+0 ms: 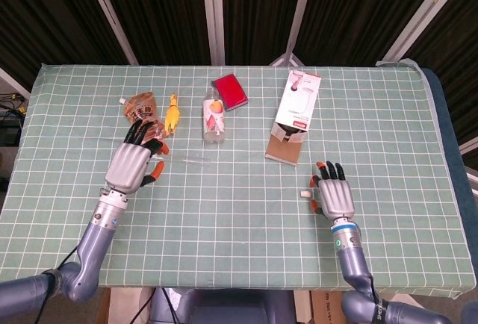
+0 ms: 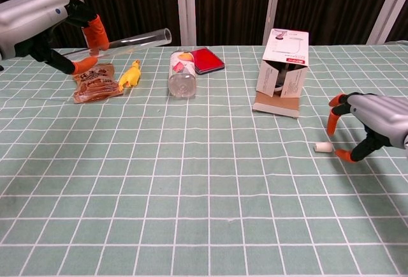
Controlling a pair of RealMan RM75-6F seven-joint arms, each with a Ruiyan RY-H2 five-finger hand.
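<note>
My left hand (image 1: 131, 164) (image 2: 39, 20) pinches one end of a clear tube (image 1: 188, 160) (image 2: 131, 39) between thumb and finger. The tube hangs above the table and points right, toward the bottle. A small white cylinder (image 1: 305, 192) (image 2: 323, 147) lies on the green checked cloth (image 1: 239, 219). My right hand (image 1: 335, 194) (image 2: 371, 121) hovers just right of it, fingers spread and holding nothing, its orange fingertips (image 2: 331, 122) close to the cylinder without touching it.
A brown snack packet (image 1: 141, 113) (image 2: 95, 85) and a yellow rubber chicken (image 1: 173, 113) (image 2: 131, 74) lie under the left hand. Further right are a lying clear bottle (image 1: 213, 119) (image 2: 182, 74), a red wallet (image 1: 230, 91) (image 2: 208, 60) and an opened white box (image 1: 296, 113) (image 2: 284, 69).
</note>
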